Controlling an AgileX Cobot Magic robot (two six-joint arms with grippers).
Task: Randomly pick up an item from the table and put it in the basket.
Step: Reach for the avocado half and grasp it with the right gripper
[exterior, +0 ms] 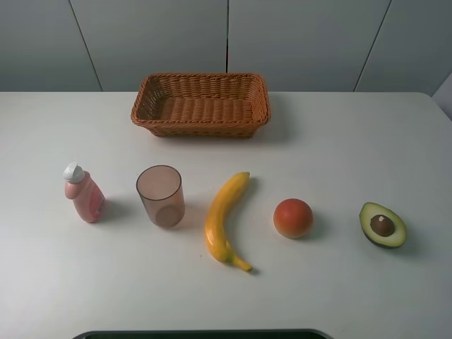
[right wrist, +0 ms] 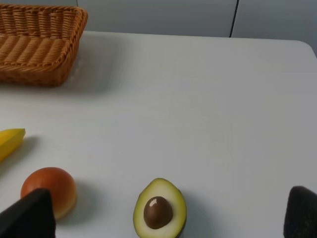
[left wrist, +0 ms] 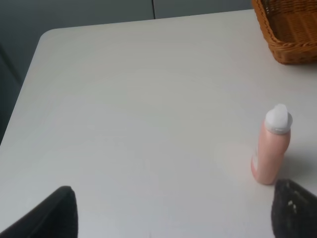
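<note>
Sitting on the table (exterior: 339, 141) are one avocado (exterior: 382, 225), one basket (exterior: 201, 131), one banana (exterior: 224, 215) (left fingers (left wrist: 54, 213) and right fingers (right wrist: 27, 218) gape wide, empty).

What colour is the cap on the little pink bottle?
White. The cap of the bottle shows best in the left wrist view.

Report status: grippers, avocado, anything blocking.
Both open and empty: left gripper, right gripper. Untouched avocado half on table. Empty basket, nothing blocking the way.
</note>
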